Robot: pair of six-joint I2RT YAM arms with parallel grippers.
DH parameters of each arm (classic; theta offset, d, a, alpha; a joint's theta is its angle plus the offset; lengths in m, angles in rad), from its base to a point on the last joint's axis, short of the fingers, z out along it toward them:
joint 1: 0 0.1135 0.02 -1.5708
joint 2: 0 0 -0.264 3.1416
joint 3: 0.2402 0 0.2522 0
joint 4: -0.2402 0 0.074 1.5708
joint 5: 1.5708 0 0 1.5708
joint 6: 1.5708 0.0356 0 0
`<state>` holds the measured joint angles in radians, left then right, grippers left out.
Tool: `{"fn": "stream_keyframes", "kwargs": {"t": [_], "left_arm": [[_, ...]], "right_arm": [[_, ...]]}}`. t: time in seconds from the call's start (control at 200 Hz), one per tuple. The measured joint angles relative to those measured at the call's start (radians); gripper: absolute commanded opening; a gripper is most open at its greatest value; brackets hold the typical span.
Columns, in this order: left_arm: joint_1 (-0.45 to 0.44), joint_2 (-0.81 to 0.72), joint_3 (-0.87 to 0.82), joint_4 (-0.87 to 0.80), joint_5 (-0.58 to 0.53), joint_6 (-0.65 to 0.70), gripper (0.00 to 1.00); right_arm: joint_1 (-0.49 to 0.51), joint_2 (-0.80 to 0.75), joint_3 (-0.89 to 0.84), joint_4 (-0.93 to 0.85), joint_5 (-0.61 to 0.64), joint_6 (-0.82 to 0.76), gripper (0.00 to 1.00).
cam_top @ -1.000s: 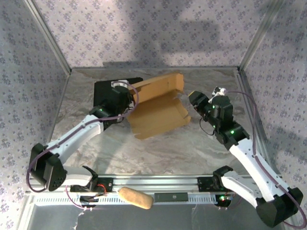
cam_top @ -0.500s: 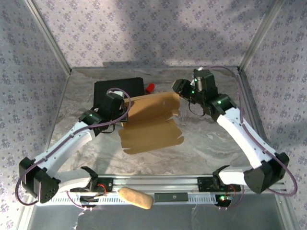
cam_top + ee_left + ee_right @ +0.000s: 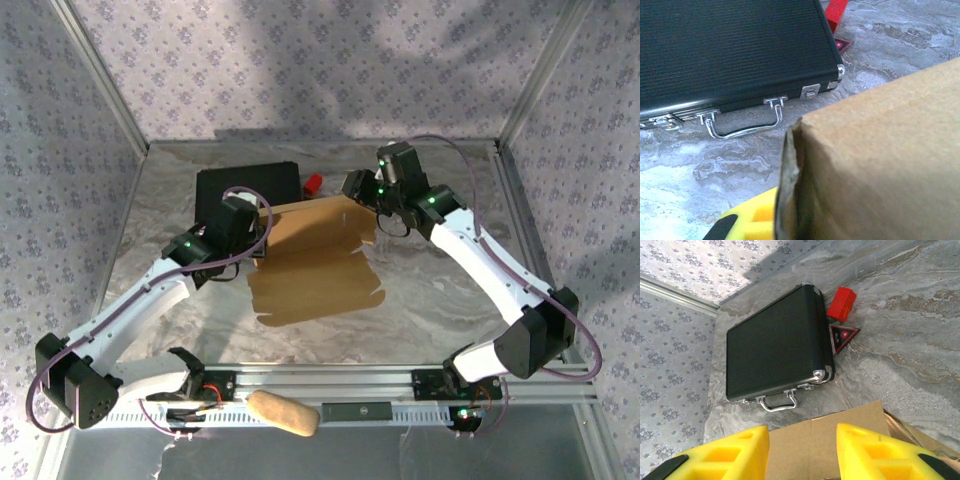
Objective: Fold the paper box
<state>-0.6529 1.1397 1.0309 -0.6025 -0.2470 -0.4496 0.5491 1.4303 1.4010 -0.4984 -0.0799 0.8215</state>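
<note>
Marbled grey table (image 3: 440, 300), floral-papered walls (image 3: 300, 70). My left gripper (image 3: 258, 232) is clamped on the box (image 3: 315, 265) edge; my right gripper (image 3: 802, 450) stands open over its far edge.

Your top external camera looks down from above and behind the arm bases, far enough back to take in the whole table (image 3: 440, 300). Your left wrist camera sits low and very close. It faces out past its yellow finger (image 3: 747, 222) and along the paper box (image 3: 880, 160), which stands just beside that finger, toward the black case (image 3: 730, 50) beyond. Your right wrist camera rides higher and looks down between its two yellow fingers (image 3: 875, 450). All three views share the case, the box and the red block (image 3: 841, 304).
</note>
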Motion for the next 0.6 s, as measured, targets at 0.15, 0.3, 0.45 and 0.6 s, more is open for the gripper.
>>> {"fn": "stream_keyframes", "kwargs": {"t": [0.15,0.3,0.45,0.6], "left_arm": [[-0.002,-0.001,0.000,0.000,-0.004,0.003,0.00],[-0.014,-0.014,-0.015,0.002,-0.011,0.011,0.00],[-0.043,-0.034,-0.033,0.014,-0.034,0.034,0.00],[-0.057,-0.055,-0.069,0.050,-0.051,0.041,0.00]], "right_arm": [[0.003,-0.005,-0.013,0.000,-0.003,0.000,0.41],[0.007,-0.014,-0.024,-0.015,0.005,-0.016,0.41],[0.006,-0.104,-0.083,-0.045,0.051,-0.030,0.44],[-0.049,-0.279,-0.226,-0.014,0.055,0.023,0.44]]}}
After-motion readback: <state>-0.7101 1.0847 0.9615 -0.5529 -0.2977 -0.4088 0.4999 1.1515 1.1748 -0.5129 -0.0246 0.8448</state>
